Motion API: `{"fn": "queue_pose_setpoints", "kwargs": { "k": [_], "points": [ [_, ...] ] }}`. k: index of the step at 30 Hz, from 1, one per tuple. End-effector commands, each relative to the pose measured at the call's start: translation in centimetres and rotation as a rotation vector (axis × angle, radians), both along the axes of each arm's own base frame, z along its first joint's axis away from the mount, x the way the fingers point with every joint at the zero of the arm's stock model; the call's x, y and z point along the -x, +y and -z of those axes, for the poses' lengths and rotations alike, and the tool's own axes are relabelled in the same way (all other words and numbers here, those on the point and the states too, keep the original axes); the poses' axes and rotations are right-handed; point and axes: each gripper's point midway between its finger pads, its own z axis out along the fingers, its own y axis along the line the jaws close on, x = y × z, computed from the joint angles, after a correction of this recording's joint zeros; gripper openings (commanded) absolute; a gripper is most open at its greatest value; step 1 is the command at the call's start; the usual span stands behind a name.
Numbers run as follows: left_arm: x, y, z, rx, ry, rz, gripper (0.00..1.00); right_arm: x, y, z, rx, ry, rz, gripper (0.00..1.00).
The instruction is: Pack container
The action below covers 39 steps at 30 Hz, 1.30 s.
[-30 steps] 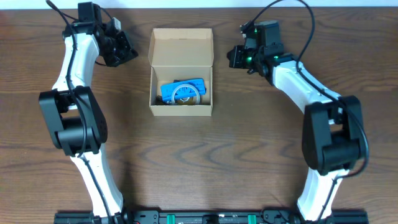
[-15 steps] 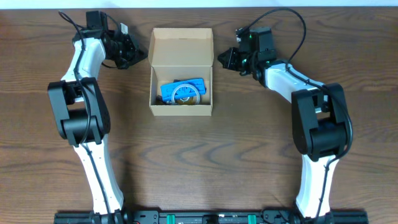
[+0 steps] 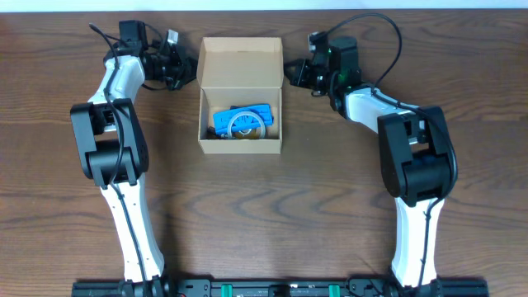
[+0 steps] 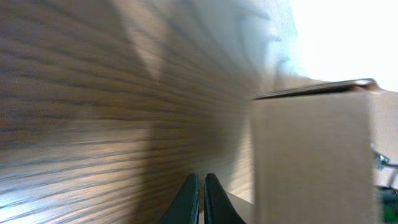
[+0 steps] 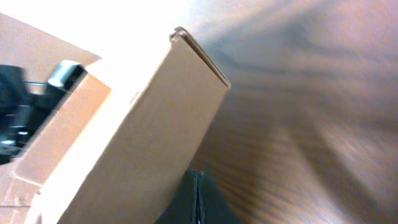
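Observation:
The container is a tan cardboard box with its flap lid standing open at the far side. A blue tape dispenser with a tape roll lies inside it. My left gripper is shut and empty, just left of the lid's edge; the box wall fills the right of its wrist view beside the fingertips. My right gripper is shut and empty, just right of the lid; the lid's side looms in its wrist view, with the fingertips next to it.
The dark wooden table stretches out in front of the box. Its far edge runs just behind both grippers. Both arms reach from the near edge up along the sides of the box.
Both grippers have swung inward toward the open lid, the left one moving right and the right one moving left. The box and its contents have not moved.

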Motion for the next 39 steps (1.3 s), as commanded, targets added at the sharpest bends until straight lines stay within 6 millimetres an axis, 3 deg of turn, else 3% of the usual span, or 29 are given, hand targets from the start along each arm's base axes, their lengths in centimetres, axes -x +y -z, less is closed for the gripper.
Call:
{"fn": "queue_pose_setpoints", "kwargs": {
  "k": [1,11,19,25,33,39],
  "points": [
    [0.0,-0.9,-1.9,0.101,-0.035,0.045,0.05,0.1,1.6,-2.0,-0.051,-0.065,-0.076,0.01],
    [0.3,-1.5,-5.6,0.136,-0.126,0.111,0.05,0.1,2.4,-4.2,-0.075,-0.126,-0.135,0.01],
    [1.5,-0.5,-7.5,-0.043,-0.099,0.147,0.05,0.7,2.3,-7.9,-0.043,-0.210,-0.163,0.01],
    [3.1,0.0,-8.9,-0.152,-0.084,0.203,0.05,2.1,2.1,-10.0,0.023,-0.244,-0.206,0.02],
    [5.1,-0.6,-10.3,-0.175,-0.061,0.269,0.05,4.4,1.9,-13.7,0.076,-0.306,-0.265,0.01],
    [7.2,0.1,-10.7,-0.259,0.000,0.316,0.05,7.3,2.6,-15.6,0.116,-0.308,-0.326,0.01]
  ]
}}
